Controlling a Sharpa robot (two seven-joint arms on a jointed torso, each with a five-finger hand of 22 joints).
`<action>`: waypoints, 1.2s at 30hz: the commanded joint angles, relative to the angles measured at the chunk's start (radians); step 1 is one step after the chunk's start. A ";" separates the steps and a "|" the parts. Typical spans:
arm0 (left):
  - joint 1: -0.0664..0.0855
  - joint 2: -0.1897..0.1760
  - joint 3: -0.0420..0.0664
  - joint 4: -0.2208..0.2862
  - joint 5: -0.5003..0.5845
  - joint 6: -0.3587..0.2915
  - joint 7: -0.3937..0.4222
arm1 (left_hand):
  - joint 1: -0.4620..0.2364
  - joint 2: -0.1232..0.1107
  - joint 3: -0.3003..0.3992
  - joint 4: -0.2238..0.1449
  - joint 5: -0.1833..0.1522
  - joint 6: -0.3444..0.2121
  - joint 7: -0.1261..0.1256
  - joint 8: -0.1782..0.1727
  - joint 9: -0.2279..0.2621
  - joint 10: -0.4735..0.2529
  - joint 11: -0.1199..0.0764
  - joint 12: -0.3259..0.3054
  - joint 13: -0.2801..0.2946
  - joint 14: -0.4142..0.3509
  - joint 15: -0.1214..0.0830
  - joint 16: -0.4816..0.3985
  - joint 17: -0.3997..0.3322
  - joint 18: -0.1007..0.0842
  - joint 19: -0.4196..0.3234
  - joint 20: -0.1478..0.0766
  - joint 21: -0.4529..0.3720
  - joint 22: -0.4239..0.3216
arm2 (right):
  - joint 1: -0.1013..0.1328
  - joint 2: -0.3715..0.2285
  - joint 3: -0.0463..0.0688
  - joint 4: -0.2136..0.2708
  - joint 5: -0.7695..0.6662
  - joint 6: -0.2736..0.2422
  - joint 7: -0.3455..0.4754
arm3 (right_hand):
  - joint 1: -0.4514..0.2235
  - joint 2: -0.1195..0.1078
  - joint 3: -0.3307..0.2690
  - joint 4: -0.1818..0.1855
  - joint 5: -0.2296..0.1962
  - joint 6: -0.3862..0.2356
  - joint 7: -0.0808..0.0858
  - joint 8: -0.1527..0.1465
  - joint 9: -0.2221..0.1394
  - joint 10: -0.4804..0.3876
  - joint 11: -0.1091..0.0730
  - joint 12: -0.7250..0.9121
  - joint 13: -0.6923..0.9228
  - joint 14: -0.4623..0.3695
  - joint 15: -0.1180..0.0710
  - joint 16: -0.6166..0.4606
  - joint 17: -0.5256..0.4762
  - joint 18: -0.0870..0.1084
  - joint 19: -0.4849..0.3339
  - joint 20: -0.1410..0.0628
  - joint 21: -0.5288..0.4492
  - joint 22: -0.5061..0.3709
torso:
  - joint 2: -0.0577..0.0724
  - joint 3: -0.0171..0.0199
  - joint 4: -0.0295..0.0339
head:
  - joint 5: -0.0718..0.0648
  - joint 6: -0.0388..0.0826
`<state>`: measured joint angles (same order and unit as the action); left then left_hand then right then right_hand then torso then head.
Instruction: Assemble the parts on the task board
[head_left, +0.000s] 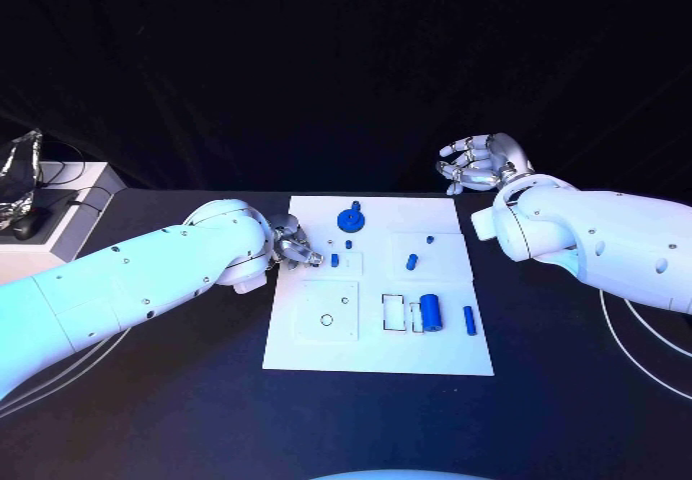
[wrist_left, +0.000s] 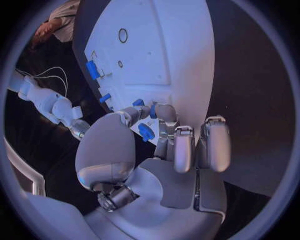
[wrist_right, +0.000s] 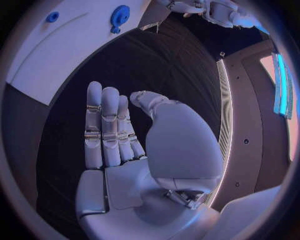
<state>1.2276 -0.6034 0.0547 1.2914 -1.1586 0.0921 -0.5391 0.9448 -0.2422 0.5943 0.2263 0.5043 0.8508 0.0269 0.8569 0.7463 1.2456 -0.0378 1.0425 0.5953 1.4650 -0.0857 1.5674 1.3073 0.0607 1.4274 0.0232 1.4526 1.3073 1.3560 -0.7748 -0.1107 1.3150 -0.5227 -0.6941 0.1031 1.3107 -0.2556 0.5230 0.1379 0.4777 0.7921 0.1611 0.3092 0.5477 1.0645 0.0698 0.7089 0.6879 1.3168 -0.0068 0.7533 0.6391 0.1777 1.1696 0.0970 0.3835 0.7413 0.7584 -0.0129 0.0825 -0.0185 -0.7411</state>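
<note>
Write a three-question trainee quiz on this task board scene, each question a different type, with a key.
1. True or false: the right hand rests on the task board.
2. Multiple choice: where is the left hand? A) at the board's left edge, B) beyond the board's far edge, C) off the table.
3. Fill in: the gear-shaped part on the board's far half is coloured ____.

Key
1. False: it is raised beyond the board's far right corner, fingers apart, holding nothing.
2. A. Whether it holds a part cannot be told.
3. Blue.
</note>
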 joint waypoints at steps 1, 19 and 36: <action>-0.010 0.000 -0.007 -0.006 0.017 0.023 -0.029 | -0.001 -0.003 -0.013 0.002 -0.005 0.002 0.006 -0.004 -0.002 -0.008 0.003 0.005 -0.002 0.106 -0.001 0.003 0.263 -0.008 0.002 0.003 -0.007 0.055 | 0.000 0.000 0.000 0.001 -0.010 0.012 0.006 | -0.008 0.001 -0.002 -0.005 0.007 -0.003 0.001 0.003 0.001 -0.003 0.001 -0.004 -0.001 0.007 0.000 -0.007 0.001 0.004 0.007 0.000 -0.004 -0.001 | 0.000 -0.0004 0.0010 | 0.000 0.000; -0.010 -0.001 -0.007 -0.012 0.023 0.009 -0.025 | 0.015 -0.019 -0.111 0.056 -0.006 0.001 0.008 -0.003 -0.013 -0.013 0.005 0.007 -0.006 0.106 0.000 0.003 0.263 -0.007 0.002 0.004 -0.009 0.055 | -0.001 0.000 0.000 0.000 -0.012 0.012 0.005 | -0.006 0.001 -0.001 -0.007 0.009 -0.004 0.001 0.002 0.001 -0.005 0.001 -0.004 -0.003 0.007 0.000 -0.011 0.001 0.004 0.008 0.000 -0.006 -0.003 | 0.000 -0.0008 0.0002 | 0.001 -0.002; -0.010 -0.001 -0.005 -0.012 0.032 -0.005 -0.023 | 0.010 0.010 -0.247 0.067 -0.078 0.001 0.008 -0.005 -0.030 -0.014 0.005 0.008 -0.010 0.106 0.000 0.003 0.263 -0.008 0.003 0.005 -0.009 0.057 | -0.002 0.001 0.000 -0.001 -0.019 0.021 0.000 | 0.001 -0.004 -0.001 -0.018 0.010 -0.007 0.001 0.001 0.002 -0.007 0.001 -0.004 -0.007 0.008 0.000 -0.020 0.003 0.004 0.009 0.000 -0.009 -0.005 | 0.000 0.0001 -0.0005 | 0.001 -0.001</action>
<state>1.2264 -0.6034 0.0554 1.2844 -1.1280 0.0791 -0.5380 0.9544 -0.2377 0.3545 0.2929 0.4326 0.8528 0.0324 0.8556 0.7173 1.2382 -0.0303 1.0455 0.5859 1.4650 -0.0857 1.5674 1.3073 0.0605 1.4273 0.0233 1.4487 1.3078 1.3543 -0.7741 -0.1109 1.3138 -0.5286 -0.6894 0.1002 1.3107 -0.2556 0.5217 0.1277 0.4822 0.7920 0.1610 0.3092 0.5484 1.0646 0.0699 0.7089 0.6821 1.3168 -0.0068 0.7375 0.6410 0.1777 1.1696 0.0970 0.3796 0.7369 0.7585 -0.0133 0.0826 -0.0178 -0.7431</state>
